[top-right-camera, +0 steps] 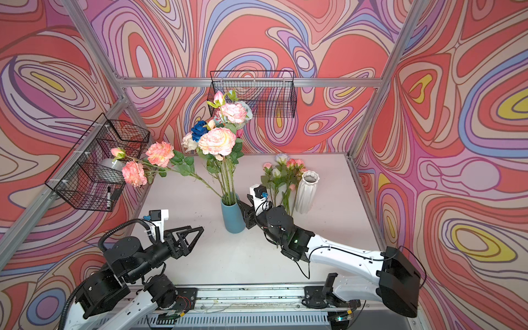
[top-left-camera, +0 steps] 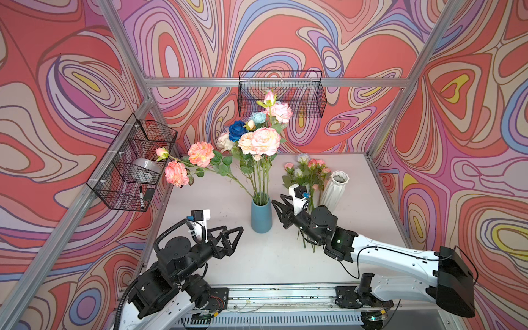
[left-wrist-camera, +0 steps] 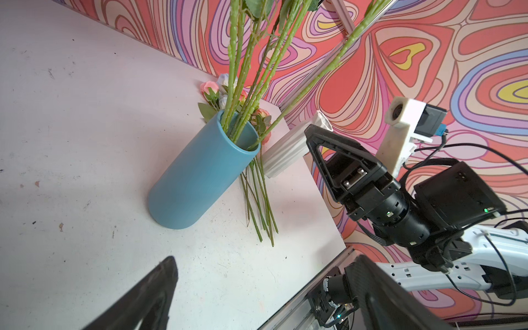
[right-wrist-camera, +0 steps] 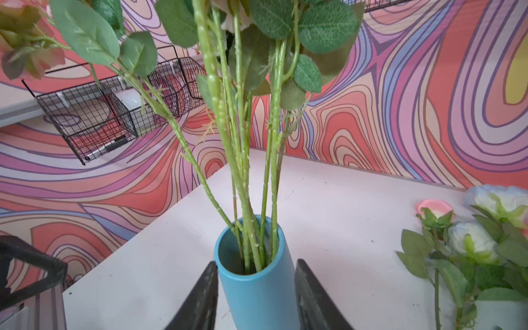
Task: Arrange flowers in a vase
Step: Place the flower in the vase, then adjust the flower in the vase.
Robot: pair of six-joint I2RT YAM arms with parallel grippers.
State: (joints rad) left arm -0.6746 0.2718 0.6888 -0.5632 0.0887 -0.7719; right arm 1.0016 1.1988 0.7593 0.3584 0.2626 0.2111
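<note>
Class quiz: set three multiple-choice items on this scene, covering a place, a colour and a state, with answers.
1. The loose flowers lie: A held aloft B on the table beside the white vase C inside the white vase
2. The centre vase, holding tall stems, is: A blue B red C black
3. The white vase is: A tipped over B full of flowers C upright, empty
Answers: B, their stems rest on the table; A, its body is blue; C, its mouth shows nothing inside.

Flowers [top-left-camera: 258, 140] stand in the middle vase [top-left-camera: 261, 217] on the table [top-left-camera: 257, 257]; more flowers [top-left-camera: 307, 173] lie between it and the other vase [top-left-camera: 333, 191].
</note>
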